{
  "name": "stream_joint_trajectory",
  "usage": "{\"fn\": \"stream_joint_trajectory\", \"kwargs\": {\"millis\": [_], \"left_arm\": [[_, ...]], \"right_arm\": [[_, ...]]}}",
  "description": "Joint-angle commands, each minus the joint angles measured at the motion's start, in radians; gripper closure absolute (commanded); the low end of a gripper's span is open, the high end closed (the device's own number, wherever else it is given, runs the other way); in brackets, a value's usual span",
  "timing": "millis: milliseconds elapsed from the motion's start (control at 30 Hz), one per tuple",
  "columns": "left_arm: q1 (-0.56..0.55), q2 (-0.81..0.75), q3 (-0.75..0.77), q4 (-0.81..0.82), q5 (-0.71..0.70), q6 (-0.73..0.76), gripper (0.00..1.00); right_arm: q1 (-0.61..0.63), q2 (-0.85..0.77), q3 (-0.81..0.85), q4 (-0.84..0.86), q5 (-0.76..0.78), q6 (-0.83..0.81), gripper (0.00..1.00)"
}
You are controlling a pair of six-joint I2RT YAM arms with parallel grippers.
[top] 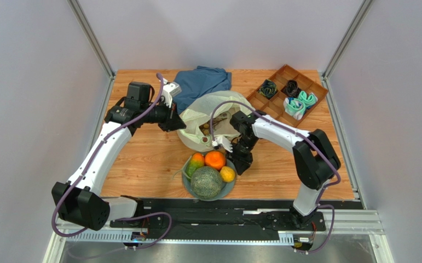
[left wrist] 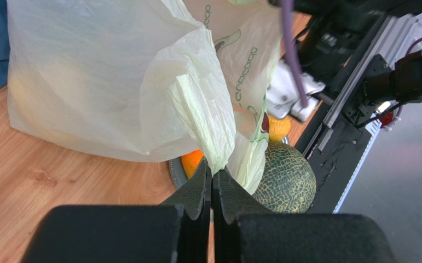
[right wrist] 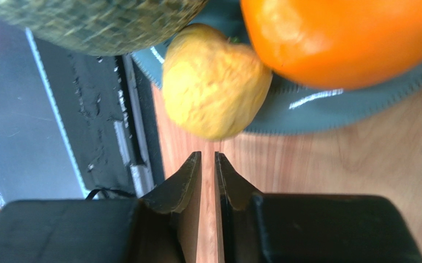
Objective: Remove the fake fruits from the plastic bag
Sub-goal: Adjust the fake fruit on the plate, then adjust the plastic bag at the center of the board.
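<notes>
Plastic bag, one: thin, translucent pale yellow-green, mid-table, fold clamped in left gripper. Plate, one, holding four fruits: netted green melon, orange, yellow piece, green-orange piece. Right gripper: jaws barely apart, empty.

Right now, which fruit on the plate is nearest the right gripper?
The small yellow fruit at the plate's edge; the orange and melon lie farther off.

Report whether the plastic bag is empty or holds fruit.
Not empty: small tan pieces show inside the plastic bag; the melon and orange sit out on the plate.
</notes>
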Motion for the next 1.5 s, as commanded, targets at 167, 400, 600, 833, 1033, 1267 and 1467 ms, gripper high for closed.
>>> {"fn": "stream_joint_trajectory", "kwargs": {"millis": [167,400,600,833,1033,1267,1467], "left_arm": [[0.004,-0.056,-0.029,-0.021,-0.001,0.067,1.00],[0.004,-0.073,-0.012,-0.071,-0.010,0.137,1.00],[0.004,-0.086,0.000,-0.145,-0.064,0.248,1.00],[0.004,-0.076,-0.008,-0.191,-0.118,0.378,1.00],[0.004,-0.046,-0.012,-0.195,-0.118,0.384,1.00],[0.004,-0.009,0.032,-0.200,-0.156,0.381,1.00],[0.004,0.013,0.066,-0.220,-0.157,0.391,1.00]], "right_arm": [[-0.114,-0.248,0.308,-0.048,-0.058,0.145,0.66],[-0.126,-0.101,0.347,0.245,0.016,0.297,0.70],[-0.113,0.025,0.274,0.289,0.119,0.399,0.76],[-0.082,-0.210,-0.006,0.503,0.285,0.492,0.62],[-0.110,-0.031,0.221,0.435,0.156,0.443,0.40],[-0.108,0.218,0.557,0.267,0.111,0.309,0.36],[-0.133,0.243,0.619,0.158,0.166,0.057,0.41]]}}
